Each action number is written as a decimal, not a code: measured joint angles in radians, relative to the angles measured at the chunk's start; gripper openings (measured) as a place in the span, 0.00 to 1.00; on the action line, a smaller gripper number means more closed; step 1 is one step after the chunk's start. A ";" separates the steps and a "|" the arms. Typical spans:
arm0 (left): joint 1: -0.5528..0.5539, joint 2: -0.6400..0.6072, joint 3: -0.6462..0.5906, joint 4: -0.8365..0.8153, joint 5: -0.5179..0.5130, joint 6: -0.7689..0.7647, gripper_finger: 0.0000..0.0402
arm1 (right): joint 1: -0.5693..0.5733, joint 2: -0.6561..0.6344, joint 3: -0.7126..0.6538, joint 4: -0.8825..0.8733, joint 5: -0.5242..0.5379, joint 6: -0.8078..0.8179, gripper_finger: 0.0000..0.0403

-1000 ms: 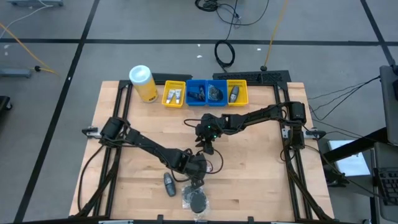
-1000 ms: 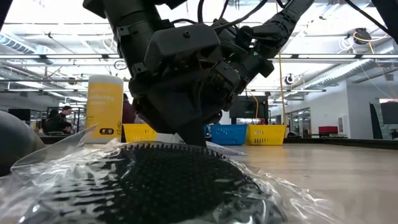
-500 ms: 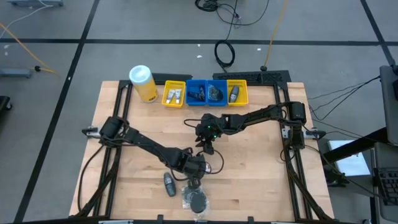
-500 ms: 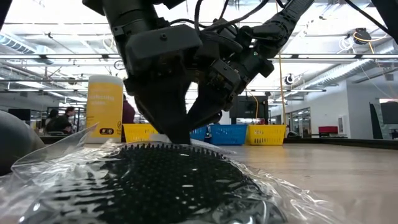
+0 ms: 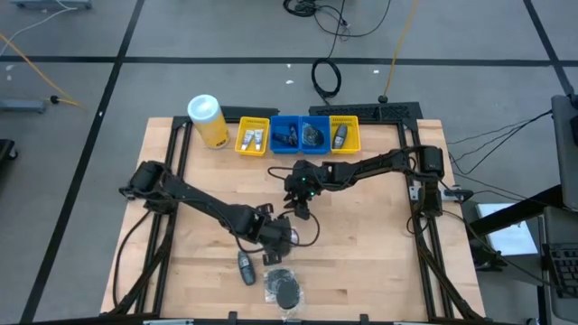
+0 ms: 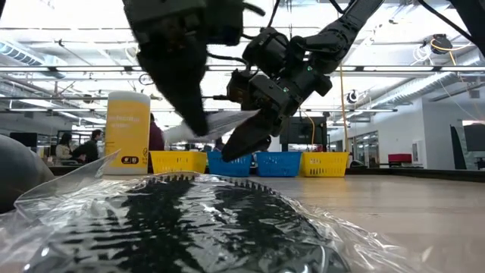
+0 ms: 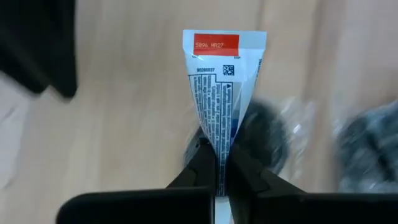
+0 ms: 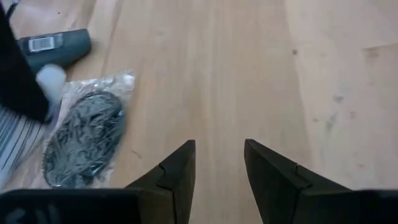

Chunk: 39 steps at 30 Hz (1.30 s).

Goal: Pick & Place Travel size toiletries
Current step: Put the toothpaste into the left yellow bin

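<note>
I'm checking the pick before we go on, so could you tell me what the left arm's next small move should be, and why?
Probably carry it toward the bins: the left gripper is shut on the white tube and has it off the table, above the black puff.

- Left arm [image 5: 194,200]: dark, slim links joined by chunky blocky joints, black cable looping beside the wrist.
- Right arm [image 5: 379,164]: the same dark build, a small green light glowing at its wrist.
- Left gripper [image 7: 216,167]: two matte black fingers, narrow and tapering.
- Right gripper [image 8: 216,163]: black wedge-shaped fingers with angular, stepped edges.
</note>
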 joint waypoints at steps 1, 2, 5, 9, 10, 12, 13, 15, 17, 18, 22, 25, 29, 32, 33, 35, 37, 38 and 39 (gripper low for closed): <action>0.003 -0.006 0.000 -0.027 0.000 -0.001 0.04 | -0.005 0.000 0.000 0.000 0.000 0.000 0.32; 0.006 -0.012 0.000 -0.056 -0.001 -0.001 0.04 | -0.008 0.000 0.000 0.000 0.001 0.001 0.32; 0.015 -0.034 0.000 -0.145 -0.002 -0.020 0.05 | -0.017 0.000 0.000 0.000 0.001 0.002 0.32; 0.021 -0.068 0.000 -0.213 -0.045 -0.029 0.02 | -0.019 0.000 0.000 0.000 0.001 0.002 0.32; 0.021 -0.078 0.000 -0.219 -0.054 -0.029 0.01 | -0.019 0.000 0.000 0.000 0.000 0.002 0.32; 0.024 -0.102 0.000 -0.231 -0.071 -0.029 0.02 | -0.019 0.000 0.000 0.000 0.001 0.002 0.32; 0.026 -0.114 0.000 -0.240 -0.077 -0.029 0.03 | -0.019 0.000 0.000 0.000 0.000 0.002 0.32; 0.034 -0.143 0.000 -0.269 -0.096 -0.019 0.05 | -0.019 0.000 0.000 0.000 0.001 0.002 0.32; 0.046 -0.173 0.000 -0.304 -0.127 -0.023 0.06 | -0.019 0.000 0.000 0.000 0.000 0.002 0.32; 0.052 -0.188 0.000 -0.324 -0.144 -0.024 0.05 | -0.019 0.000 0.000 0.000 0.000 0.002 0.32; 0.085 -0.242 0.000 -0.365 -0.188 -0.021 0.02 | -0.019 0.000 0.000 0.000 0.000 0.002 0.32; 0.115 -0.273 0.000 -0.381 -0.212 0.008 0.02 | -0.019 0.000 0.000 0.000 0.000 0.003 0.32; 0.169 -0.295 0.000 -0.391 -0.244 0.052 0.05 | -0.018 0.000 0.000 0.000 0.000 0.007 0.32; 0.220 -0.298 0.000 -0.391 -0.262 0.081 0.05 | -0.017 0.000 0.000 0.000 0.000 0.011 0.32; 0.239 -0.298 0.000 -0.391 -0.262 0.097 0.04 | -0.017 0.000 0.000 0.000 0.000 0.011 0.32; 0.280 -0.298 0.000 -0.392 -0.263 0.125 0.02 | -0.017 0.000 0.000 0.000 0.000 0.013 0.32; 0.324 -0.298 0.000 -0.390 -0.263 0.134 0.01 | -0.017 0.000 0.000 0.000 0.000 0.020 0.32; 0.347 -0.298 0.000 -0.389 -0.263 0.135 0.01 | -0.017 0.000 0.000 0.000 0.000 0.021 0.32; 0.368 -0.298 0.000 -0.389 -0.263 0.137 0.02 | -0.017 0.000 0.000 0.000 0.000 0.022 0.32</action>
